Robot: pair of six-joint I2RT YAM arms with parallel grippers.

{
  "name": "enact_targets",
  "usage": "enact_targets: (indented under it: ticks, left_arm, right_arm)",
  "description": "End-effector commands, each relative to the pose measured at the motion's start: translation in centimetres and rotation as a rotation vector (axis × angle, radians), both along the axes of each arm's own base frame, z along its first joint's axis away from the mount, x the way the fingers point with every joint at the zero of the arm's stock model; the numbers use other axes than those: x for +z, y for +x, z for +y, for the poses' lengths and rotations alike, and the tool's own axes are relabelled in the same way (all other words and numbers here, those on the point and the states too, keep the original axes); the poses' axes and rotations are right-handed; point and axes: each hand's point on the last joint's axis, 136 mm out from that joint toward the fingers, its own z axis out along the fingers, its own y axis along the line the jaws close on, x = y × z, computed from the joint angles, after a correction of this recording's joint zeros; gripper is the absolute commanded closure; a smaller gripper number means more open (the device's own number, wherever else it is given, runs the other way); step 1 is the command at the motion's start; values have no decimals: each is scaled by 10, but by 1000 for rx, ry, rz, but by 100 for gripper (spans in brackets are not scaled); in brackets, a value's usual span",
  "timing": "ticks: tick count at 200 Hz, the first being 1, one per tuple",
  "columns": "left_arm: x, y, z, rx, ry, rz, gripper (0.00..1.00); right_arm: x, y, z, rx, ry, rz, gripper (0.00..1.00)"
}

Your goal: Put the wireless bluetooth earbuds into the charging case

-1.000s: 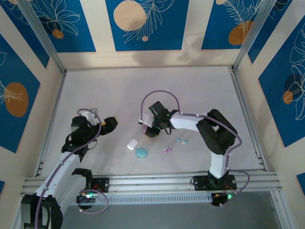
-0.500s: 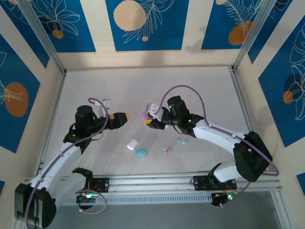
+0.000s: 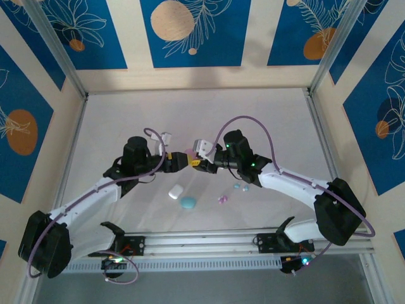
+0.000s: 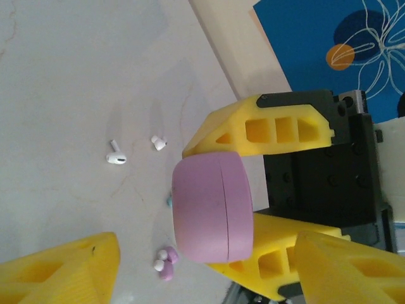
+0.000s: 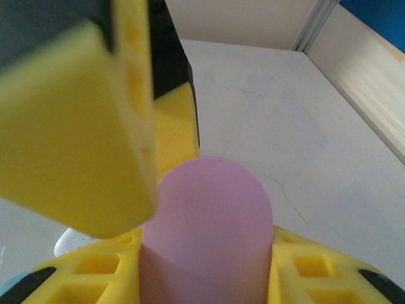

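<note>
Above the white table (image 3: 253,120) your right gripper (image 3: 192,159) clamps the pink case (image 4: 212,206), likely so your left gripper (image 3: 181,161), jaws apart, can take it over.

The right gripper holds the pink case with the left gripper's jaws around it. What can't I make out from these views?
- Whether the left gripper touches the pink case: too small in the top view. In the right wrist view its blurred finger overlaps the case's edge.
- Cyan earbuds: all but hidden behind the pink case in the left wrist view.
- White case: mostly behind that finger in the right wrist view.
</note>
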Motion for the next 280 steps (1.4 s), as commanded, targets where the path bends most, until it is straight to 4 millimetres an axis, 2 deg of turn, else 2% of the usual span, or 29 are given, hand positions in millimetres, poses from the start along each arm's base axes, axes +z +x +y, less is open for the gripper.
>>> enact_targets:
  ticks: [1, 24, 59, 91, 107, 125, 145, 185, 242, 280]
  left_arm:
    - [24, 11, -9, 19, -58, -57, 36]
    - [25, 15, -11, 33, -77, -48, 45]
    - [24, 17, -17, 26, -98, -17, 54]
    - [25, 16, -20, 6, -114, 5, 75]
    - [29, 16, -19, 18, -132, 17, 83]
    - [39, 16, -17, 44, -179, 36, 85]
    - [56, 13, -17, 52, -267, 53, 86]
    - [72, 10, -16, 58, -373, 111, 89]
    - [73, 9, -14, 76, -379, 131, 89]
    - [76, 7, -15, 66, -390, 135, 89]
  right_arm:
    - [15, -12, 3, 51, 36, -59, 62]
    - [16, -12, 3, 50, 41, -70, 62]
    - [23, -14, 5, 59, 57, -104, 62]
    - [27, -8, 6, 27, 58, -131, 61]
    - [29, -4, 4, 2, 58, -141, 57]
    - [35, 0, -6, -18, 103, -132, 48]
    - [36, -5, -19, 68, 169, -43, 41]
    - [42, -14, -22, 153, 229, -86, 40]
    - [69, -2, -24, 87, 309, -148, 42]
    - [71, 1, -21, 91, 320, -153, 46]
